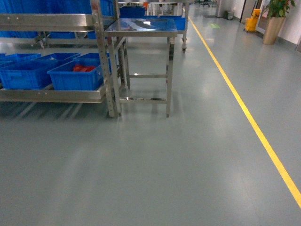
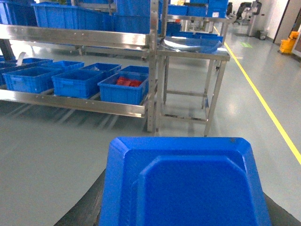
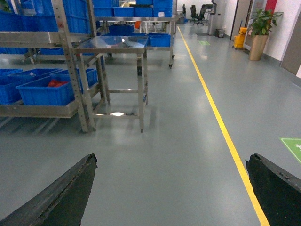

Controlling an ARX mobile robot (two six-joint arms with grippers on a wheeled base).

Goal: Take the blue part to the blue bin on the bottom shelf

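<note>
Step in hand, as I judge it: transport, with the robot standing off from the rack and the placing not yet begun. Left pincer (image 2: pixel 186 207): its fingers show only at the lower left and right edges of the blue part (image 2: pixel 186 183), a moulded blue plastic piece that fills the lower half of the left wrist view directly in front of the camera; it is carried there, and the pincer is pinching it. Right pincer (image 3: pixel 171 188): spread wide, both black fingers (image 3: pixel 61 197) far apart at the frame edges, nothing between them, only grey floor (image 3: pixel 178 141) beyond. Ahead and to the left of both pincers, well apart from them, is the bottom shelf (image 2: pixel 70 101), carrying a row of blue bins (image 2: pixel 77 82). The rightmost one holds red pieces (image 2: pixel 129 82); which bin is the target I cannot tell. A steel desk (image 3: pixel 113 44) stands just right of the rack post. Neither arm appears in the head view. Next move calls for closing on the rack with the base, then carrying the left pincer forward and low, under the upper tier, over an open bin before release.
</note>
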